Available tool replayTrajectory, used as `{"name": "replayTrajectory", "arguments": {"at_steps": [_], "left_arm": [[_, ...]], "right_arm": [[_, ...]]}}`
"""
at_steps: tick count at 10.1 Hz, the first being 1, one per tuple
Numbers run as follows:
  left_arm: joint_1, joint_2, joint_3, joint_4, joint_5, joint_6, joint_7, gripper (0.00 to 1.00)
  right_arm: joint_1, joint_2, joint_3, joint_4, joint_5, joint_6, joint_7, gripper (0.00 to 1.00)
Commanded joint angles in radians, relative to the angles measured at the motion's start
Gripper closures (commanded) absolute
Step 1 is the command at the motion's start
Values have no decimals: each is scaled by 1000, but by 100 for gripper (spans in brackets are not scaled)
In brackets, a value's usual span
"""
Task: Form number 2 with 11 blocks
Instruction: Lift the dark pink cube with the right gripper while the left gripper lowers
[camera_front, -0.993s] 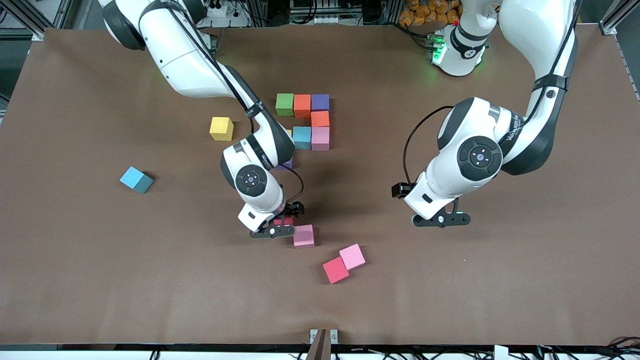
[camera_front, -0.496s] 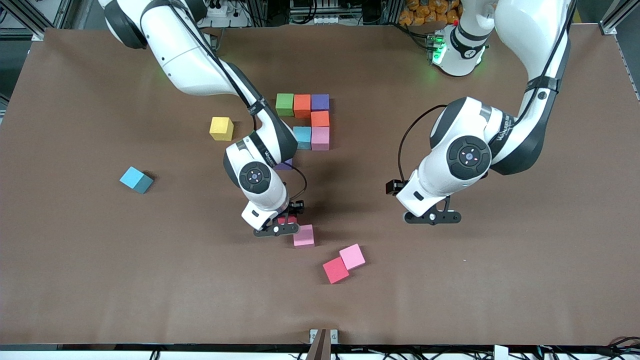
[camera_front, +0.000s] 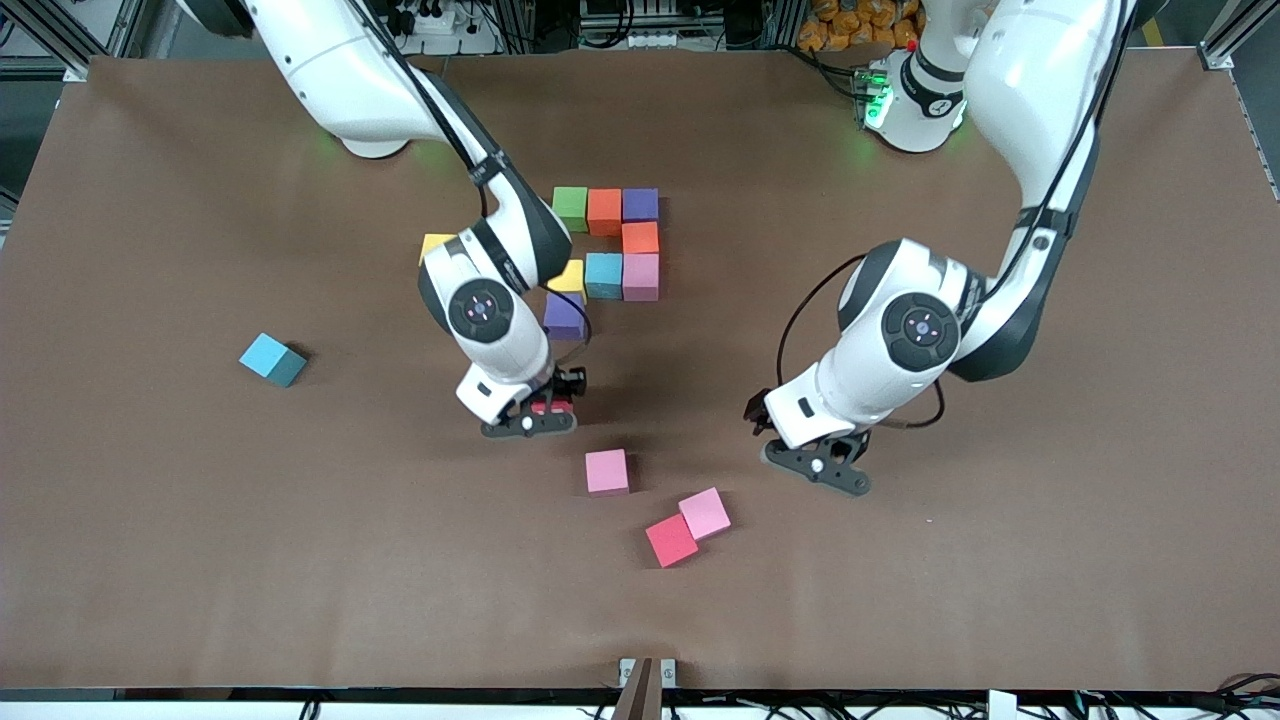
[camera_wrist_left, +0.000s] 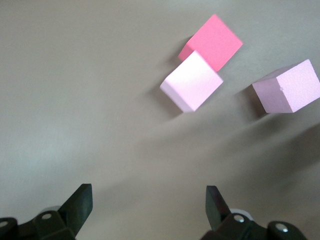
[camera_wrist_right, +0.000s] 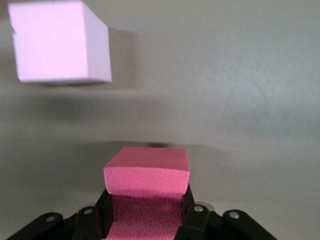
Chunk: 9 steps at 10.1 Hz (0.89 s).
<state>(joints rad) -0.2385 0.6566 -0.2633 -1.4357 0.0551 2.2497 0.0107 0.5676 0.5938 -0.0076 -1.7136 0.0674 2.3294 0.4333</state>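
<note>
While the front view a second ago had the right gripper low beside the pink block, it now carries a red block clear of the brown table, bound, I judge, for the unfinished number 2. Left wrist view: left gripper open, empty, over bare table. Right wrist view: jaws clamp the red block.
</note>
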Motion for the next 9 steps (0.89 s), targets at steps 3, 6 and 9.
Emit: {"name": "replayTrajectory", "arguments": {"at_steps": [3, 6, 9], "left_arm": [[11, 87, 4, 15, -18, 180, 444, 0], [11, 146, 4, 15, -23, 326, 574, 0], [1, 167, -1, 15, -24, 399, 603, 0]], "right_arm": [[18, -111, 6, -199, 31, 67, 25, 100], [24, -108, 35, -235, 34, 139, 61, 100], [28, -106, 47, -235, 34, 140, 62, 100]]}}
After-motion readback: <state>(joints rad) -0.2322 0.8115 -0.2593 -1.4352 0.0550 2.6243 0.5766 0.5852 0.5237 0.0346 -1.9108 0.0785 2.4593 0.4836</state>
